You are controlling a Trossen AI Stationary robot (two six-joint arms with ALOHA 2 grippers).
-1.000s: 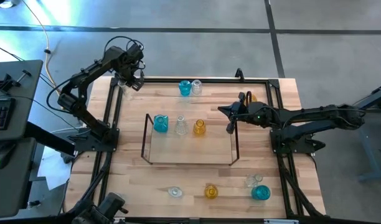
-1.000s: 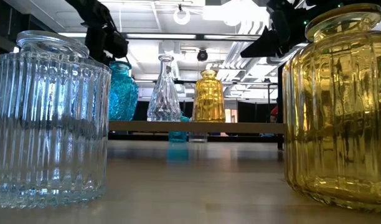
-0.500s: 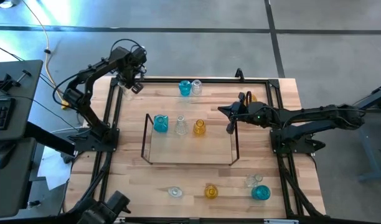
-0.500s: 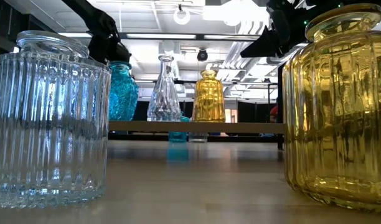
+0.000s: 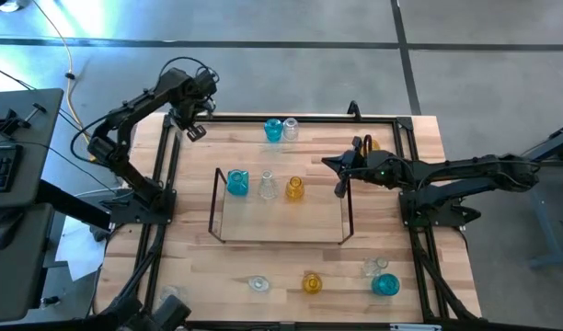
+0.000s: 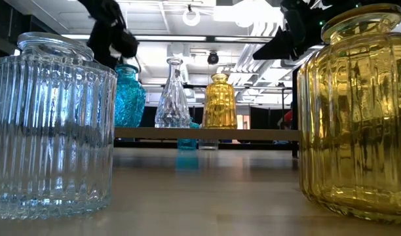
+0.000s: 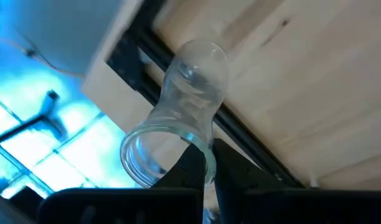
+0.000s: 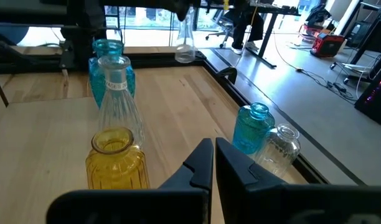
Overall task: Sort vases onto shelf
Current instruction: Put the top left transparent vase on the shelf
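At the table's far left corner my left gripper is shut on a clear vase, which also shows in the right wrist view as the clear vase. The shelf stands mid-table. A blue vase, a clear vase and an amber vase stand upright along its far side. My right gripper is shut on nothing and hovers by the shelf's right end. My left gripper holds the clear vase by the rim of its mouth, pinched at one spot of the rim. The fingers slant down from above. The vase hangs tilted below them, base away from the gripper. Its base is off the table.
A blue vase and a clear one stand at the far edge. Along the near edge stand a clear, an amber, another clear and a blue vase. A black frame edges the table.
My left gripper has stayed at the far left corner, turned about its own line and risen a little in the last half second. My right arm has kept still.
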